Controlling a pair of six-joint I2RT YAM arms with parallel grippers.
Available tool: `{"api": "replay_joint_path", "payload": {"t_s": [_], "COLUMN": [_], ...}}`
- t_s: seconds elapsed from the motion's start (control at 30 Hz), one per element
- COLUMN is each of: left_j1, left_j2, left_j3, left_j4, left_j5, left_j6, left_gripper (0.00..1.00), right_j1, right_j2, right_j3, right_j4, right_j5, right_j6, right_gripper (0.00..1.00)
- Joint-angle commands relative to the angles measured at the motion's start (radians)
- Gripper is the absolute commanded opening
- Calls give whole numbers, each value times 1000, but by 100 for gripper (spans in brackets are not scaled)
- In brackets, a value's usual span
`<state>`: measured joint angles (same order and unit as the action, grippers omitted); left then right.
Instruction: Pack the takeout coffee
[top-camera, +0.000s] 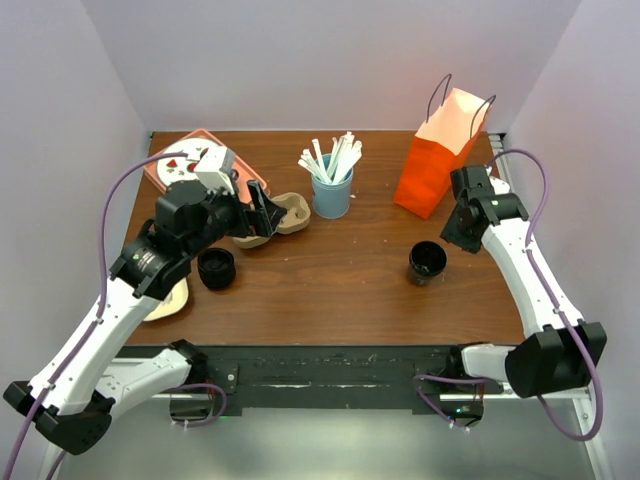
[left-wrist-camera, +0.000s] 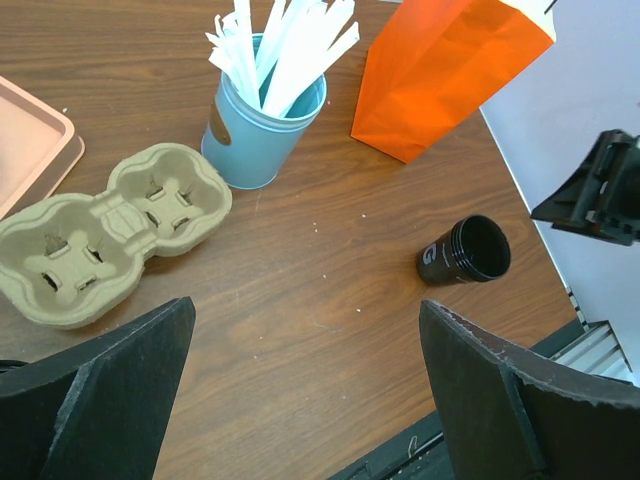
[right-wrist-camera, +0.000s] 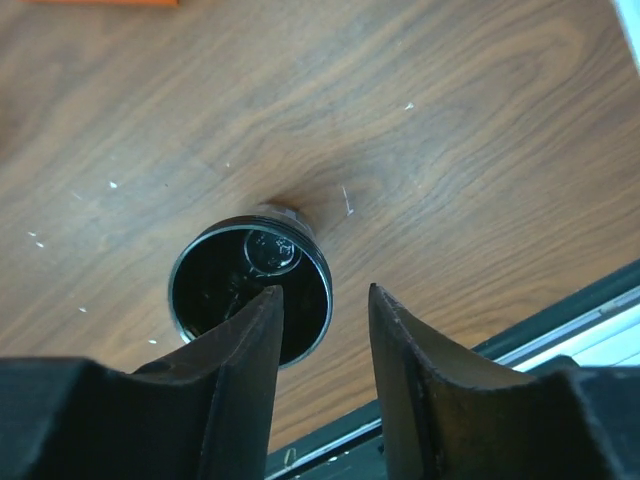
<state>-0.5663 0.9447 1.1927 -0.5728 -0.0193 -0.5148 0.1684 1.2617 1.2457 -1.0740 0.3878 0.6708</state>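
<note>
A black cup (top-camera: 427, 262) stands open-mouthed on the wooden table at the right; it also shows in the left wrist view (left-wrist-camera: 465, 250) and the right wrist view (right-wrist-camera: 220, 285). My right gripper (top-camera: 458, 236) (right-wrist-camera: 323, 290) is open just above and beside it, with one finger over its rim. A stack of black lids (top-camera: 216, 268) stands at the left. A brown cardboard cup carrier (top-camera: 283, 216) (left-wrist-camera: 110, 230) lies empty. My left gripper (top-camera: 262, 214) (left-wrist-camera: 305, 303) is open wide and empty, held above the carrier's near side. An orange paper bag (top-camera: 440, 150) (left-wrist-camera: 440, 70) stands at the back right.
A blue tin (top-camera: 332, 190) (left-wrist-camera: 255, 130) of white stirrers stands at the back centre. A pink tray (top-camera: 190, 160) (left-wrist-camera: 30, 140) is at the back left. A beige disc (top-camera: 170, 300) lies under my left arm. The table's front edge runs close below the right cup.
</note>
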Motion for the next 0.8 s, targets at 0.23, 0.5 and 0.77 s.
{"api": "replay_joint_path", "payload": {"t_s": [0.23, 0.5, 0.77], "left_j1": [-4, -4, -6], "left_j2": [-1, 23, 32], "left_j3": [-4, 5, 7], "left_j4": [25, 33, 34], "left_j5": [5, 13, 15], "left_j6": [-8, -10, -10], "left_gripper": [99, 99, 99], "right_j1": [-40, -46, -46], "right_j2": [16, 19, 18], "right_j3": [-113, -190, -206], "right_j4": [146, 177, 194], "right_j5": [-128, -147, -165], "right_j6": [-129, -134, -137], "right_gripper": [29, 26, 19]}}
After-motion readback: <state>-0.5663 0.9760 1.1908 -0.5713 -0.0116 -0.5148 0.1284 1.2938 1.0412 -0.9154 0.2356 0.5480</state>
